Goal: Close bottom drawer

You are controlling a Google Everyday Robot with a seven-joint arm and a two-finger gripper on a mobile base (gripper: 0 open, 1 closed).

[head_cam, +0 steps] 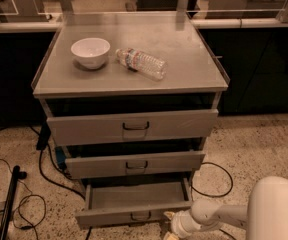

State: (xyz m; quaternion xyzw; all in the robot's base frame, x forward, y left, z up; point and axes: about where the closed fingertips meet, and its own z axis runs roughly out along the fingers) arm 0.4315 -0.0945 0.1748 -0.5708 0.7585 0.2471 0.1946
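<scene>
Speckled terrazzo floor spreads under a grey metal cabinet with three stacked drawers, backed by dark counters. On its flat grey top stands a white round bowl, upright, its inside showing only plain white. Just to the bowl's right a clear plastic water bottle with a label band lies on its side, apart from the bowl; what it holds cannot be told.

Below the top, the tallest grey drawer front and the mid-sized grey drawer front each carry a small dark handle at the centre. The bottom drawer, a shallow grey metal tray with the slimmest front, stands pulled out towards the camera beyond the two above it, and only its bare grey floor shows inside.

The gripper sits low at the frame's bottom edge, just beside the right end of the bottom drawer's front panel, at the tip of the white robot arm that reaches in from the rounded white body at lower right. The gripper is spread wide.

Black cables trail over the floor at the cabinet's left, and another black cable loop lies at its right
</scene>
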